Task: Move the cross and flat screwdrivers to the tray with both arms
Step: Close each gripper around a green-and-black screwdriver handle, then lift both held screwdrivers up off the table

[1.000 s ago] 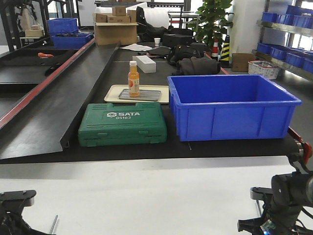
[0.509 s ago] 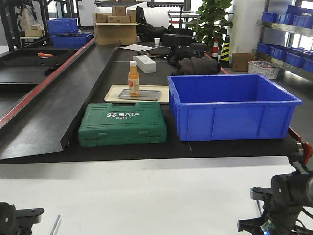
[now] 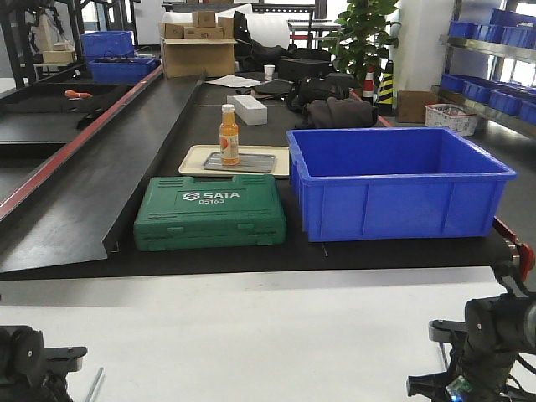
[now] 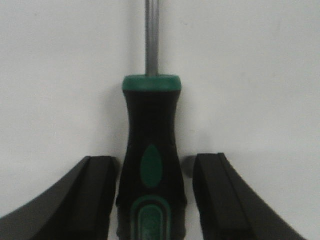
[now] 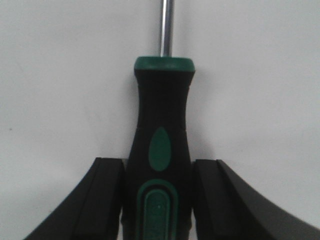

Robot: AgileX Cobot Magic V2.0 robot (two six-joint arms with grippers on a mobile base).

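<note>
In the left wrist view a screwdriver [image 4: 152, 115] with a black and green handle lies on the white table, shaft pointing away. My left gripper [image 4: 154, 167] straddles the handle, open, with a sliver of table showing by the right finger [image 4: 220, 195]. A second, matching screwdriver [image 5: 162, 100] appears in the right wrist view, and my right gripper [image 5: 159, 167] is shut on its handle, both fingers against it. The front view has the left arm [image 3: 29, 368] at the bottom left beside a thin shaft [image 3: 92, 383], and the right arm [image 3: 486, 352] at the bottom right. The tray is in view.
Beyond the white table's far edge, a black bench holds a green SATA case [image 3: 209, 211], a deep blue bin [image 3: 394, 188] and a beige tray [image 3: 194, 156] with an orange bottle [image 3: 228, 134]. Boxes, more bins and shelving stand further back.
The left arm has shifted right, closer to the thin shaft at the bottom left. The right arm has stayed where it was.
</note>
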